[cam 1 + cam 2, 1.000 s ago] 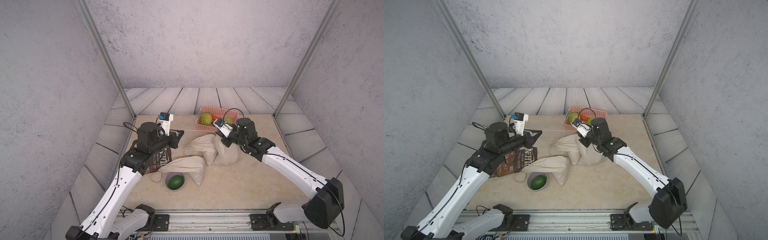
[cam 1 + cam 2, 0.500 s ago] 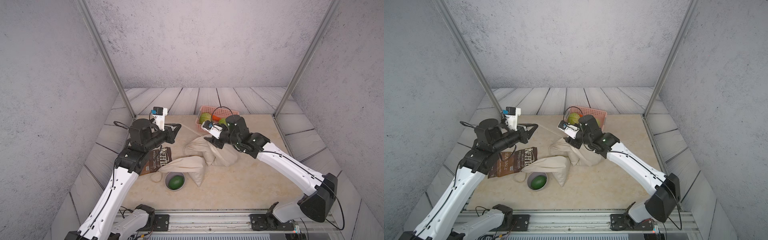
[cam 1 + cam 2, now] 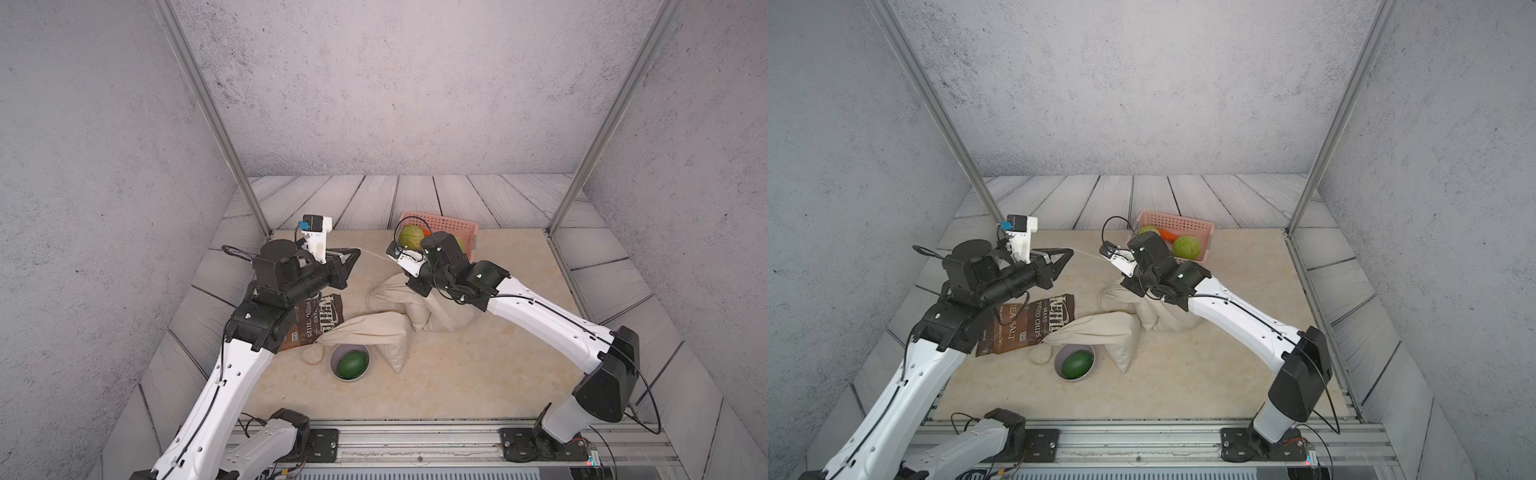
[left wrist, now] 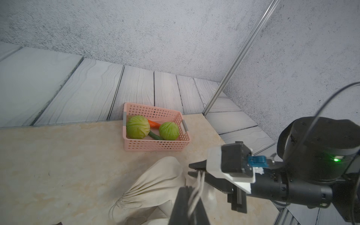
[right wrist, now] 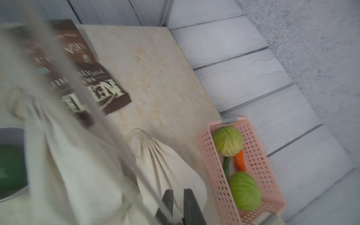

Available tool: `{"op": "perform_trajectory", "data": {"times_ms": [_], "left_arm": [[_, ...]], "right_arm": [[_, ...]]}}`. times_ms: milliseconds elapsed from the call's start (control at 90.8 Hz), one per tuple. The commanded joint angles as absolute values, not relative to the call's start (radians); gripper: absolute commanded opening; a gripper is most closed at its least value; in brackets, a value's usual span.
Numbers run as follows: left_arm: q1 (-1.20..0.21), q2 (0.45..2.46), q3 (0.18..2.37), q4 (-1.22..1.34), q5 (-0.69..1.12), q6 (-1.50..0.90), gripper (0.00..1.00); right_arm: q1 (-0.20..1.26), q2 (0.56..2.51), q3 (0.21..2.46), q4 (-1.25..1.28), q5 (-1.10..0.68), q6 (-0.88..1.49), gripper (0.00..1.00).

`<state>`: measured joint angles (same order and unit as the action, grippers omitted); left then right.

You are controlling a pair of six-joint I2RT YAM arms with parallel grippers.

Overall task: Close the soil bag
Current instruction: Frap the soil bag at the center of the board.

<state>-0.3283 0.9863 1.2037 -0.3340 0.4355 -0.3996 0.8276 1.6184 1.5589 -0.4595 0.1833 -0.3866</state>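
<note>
- soil bag [image 3: 388,297], a beige cloth sack, lies near the middle of the table [image 3: 457,374], partly under the right arm, with its mouth gathered into pleats on the side towards the left arm.
- left gripper [image 3: 356,250] hangs above the table, past the far end of the chip bag [image 3: 1034,322], clenched on a thin white drawstring [image 4: 197,187].
- right gripper [image 4: 192,169] sits above the sack, its jaws drawn nearly together on the same cord; in both top views the cord runs taut between the two claws.
- second cloth sack [image 3: 365,330] lies just in front, touching the soil bag and overlapping the far rim of a grey bowl [image 3: 332,368] that holds an avocado [image 3: 352,363].
- the chip bag lies flat, partly under the left arm.
- pink basket [image 3: 457,226] at the back of the table holds two cabbages [image 4: 138,127] and a carrot [image 4: 153,123].
- the right wrist view is blurred.
</note>
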Motion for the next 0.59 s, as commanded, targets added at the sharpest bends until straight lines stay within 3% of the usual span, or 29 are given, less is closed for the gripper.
{"op": "perform_trajectory", "data": {"times_ms": [0,264,396,583], "left_arm": [[-0.317,0.933,1.265,-0.32,0.373,-0.39,0.0],[-0.263,0.888,1.367,-0.522,0.137,-0.365,0.0],[-0.212,0.902,1.402,-0.539,0.164,-0.39,0.0],[-0.209,0.921,1.428,-0.502,0.223,-0.393,0.0]], "right_arm": [[0.812,1.633,1.556,-0.515,0.472,-0.366,0.12],[0.557,1.525,1.365,-0.613,0.6,-0.327,0.11],[0.511,1.444,1.334,-0.602,0.702,-0.406,0.18],[0.508,1.384,1.371,-0.581,0.708,-0.412,0.22]]}}
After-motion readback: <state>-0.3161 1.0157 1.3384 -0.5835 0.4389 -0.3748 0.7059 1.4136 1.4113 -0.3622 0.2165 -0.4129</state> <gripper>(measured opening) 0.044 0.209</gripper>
